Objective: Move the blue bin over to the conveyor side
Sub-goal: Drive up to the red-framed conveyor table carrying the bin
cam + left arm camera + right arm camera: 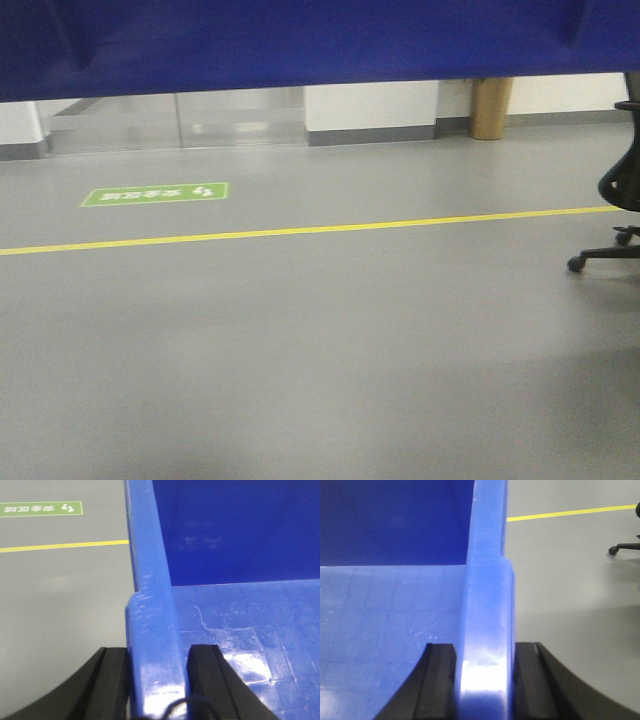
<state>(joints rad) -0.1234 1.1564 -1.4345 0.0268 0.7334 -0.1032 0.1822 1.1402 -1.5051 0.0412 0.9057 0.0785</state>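
The blue bin (300, 40) hangs above the grey floor (320, 350) and spans the top edge of the front view. What shows of its inner bottom is bare, scuffed plastic. The left gripper (159, 651) pinches one side rim between its fingers (202, 665), and the right gripper (484, 647) pinches the opposite rim. Beyond are a yellow line (300, 230), a green floor sign (155, 194) and an office chair (620, 190).

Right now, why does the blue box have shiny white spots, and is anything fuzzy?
Left wrist view: white glare on the blue bin, rim and bottom. Right wrist view: glare low on the rim. Front view: bin dark, green floor sign blurry.
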